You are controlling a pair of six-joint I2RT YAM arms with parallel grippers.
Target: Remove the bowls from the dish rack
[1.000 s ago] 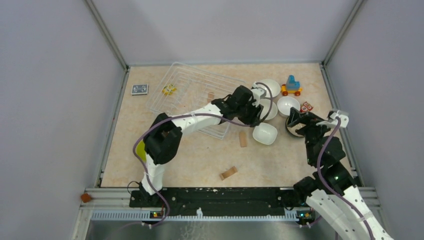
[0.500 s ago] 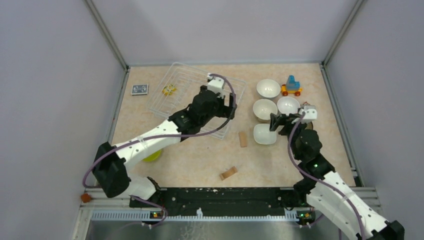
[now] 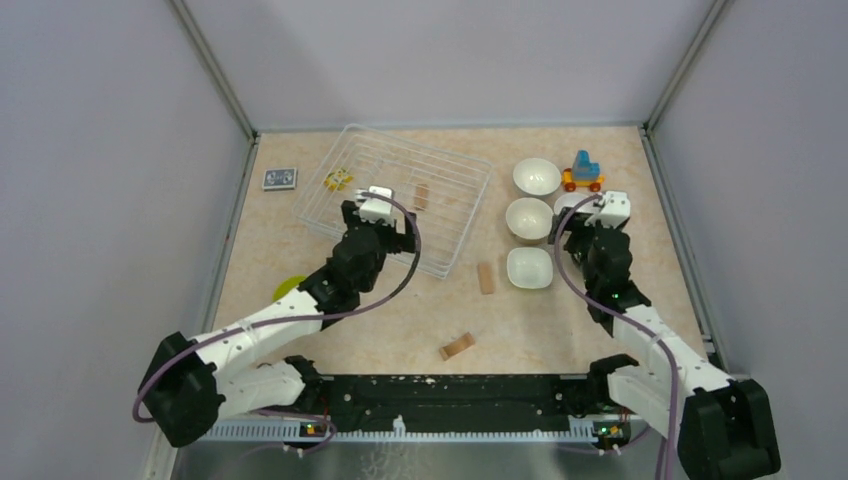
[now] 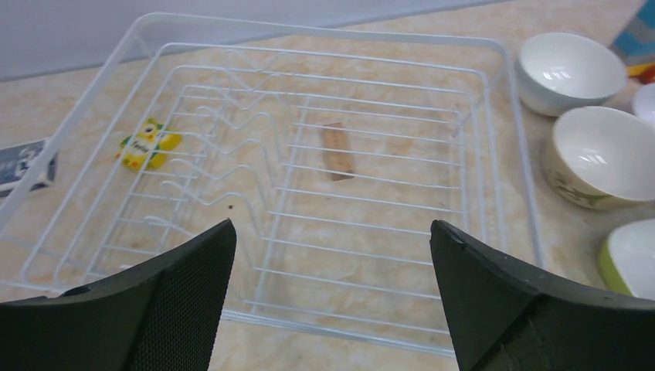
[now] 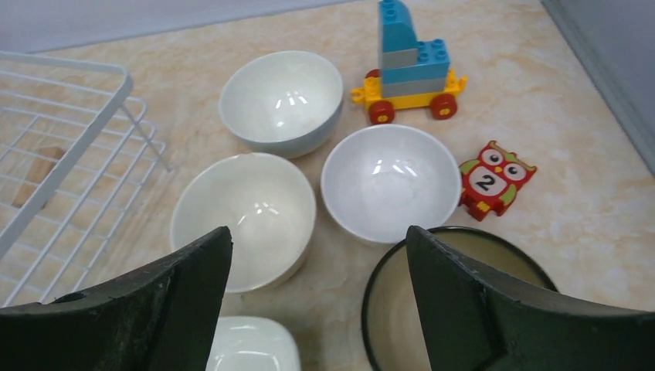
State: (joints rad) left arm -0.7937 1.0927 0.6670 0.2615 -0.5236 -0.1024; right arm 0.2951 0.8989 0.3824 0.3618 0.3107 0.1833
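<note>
Beside the dish rack's (image 4: 378, 224) right end, five bowls (image 5: 388, 182) stand clustered on the table (image 3: 400, 320) (one dark-rimmed, cut by the frame edge); a lime-green bowl (image 3: 289, 288) sits well apart, near the left arm (image 3: 260, 325). Inside the rack lie a wooden block (image 4: 337, 151) and a yellow owl toy (image 4: 147, 143). Over the rack's near edge hangs the left gripper (image 4: 332, 232), fingers spread wide, empty. Over the bowl cluster hangs the right gripper (image 5: 317, 236), fingers likewise spread, empty.

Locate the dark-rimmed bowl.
Right wrist view, bottom right: the dark-rimmed bowl sits next to the white bowl, nearer the camera, with the red owl tile just beyond it.
</note>
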